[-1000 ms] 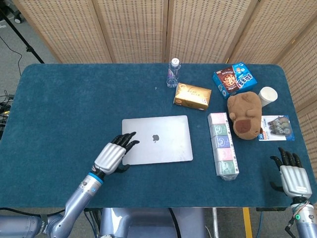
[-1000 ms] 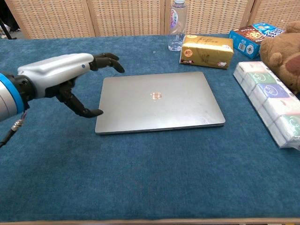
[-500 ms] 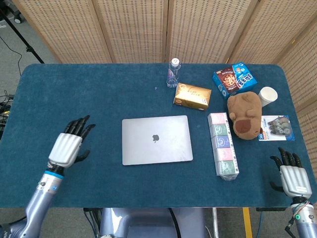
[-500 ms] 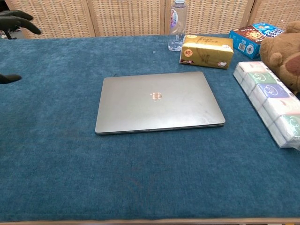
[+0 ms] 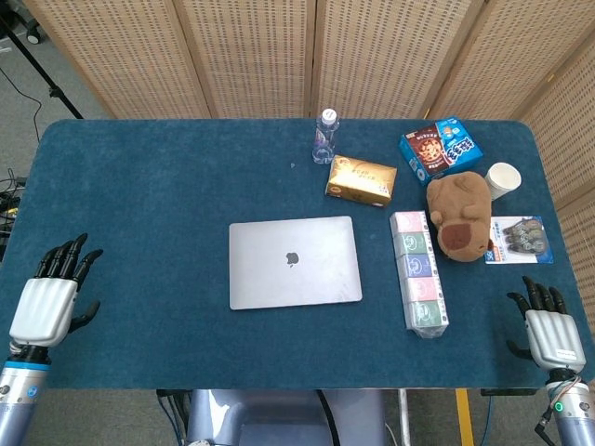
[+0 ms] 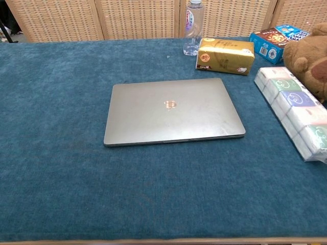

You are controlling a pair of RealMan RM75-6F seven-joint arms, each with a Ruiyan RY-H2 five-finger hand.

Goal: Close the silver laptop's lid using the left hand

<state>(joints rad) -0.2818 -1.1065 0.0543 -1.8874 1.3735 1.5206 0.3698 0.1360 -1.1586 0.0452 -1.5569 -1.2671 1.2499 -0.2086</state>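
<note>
The silver laptop (image 5: 295, 262) (image 6: 172, 111) lies flat on the blue table with its lid down, logo facing up. My left hand (image 5: 48, 299) hovers at the table's near left corner, far to the left of the laptop, fingers spread and empty. My right hand (image 5: 548, 331) sits at the near right corner, fingers apart, holding nothing. Neither hand shows in the chest view.
Right of the laptop lies a long pack of tissue packets (image 5: 417, 272) and a brown plush toy (image 5: 460, 214). Behind it stand a gold box (image 5: 361, 179), a water bottle (image 5: 324, 137), a blue snack box (image 5: 441, 147), a paper cup (image 5: 502, 179) and a blister pack (image 5: 519, 240).
My left hand has pulled away from the laptop's left edge, moving left and toward the table's near corner, out of the chest view. The laptop and right hand have not moved.
</note>
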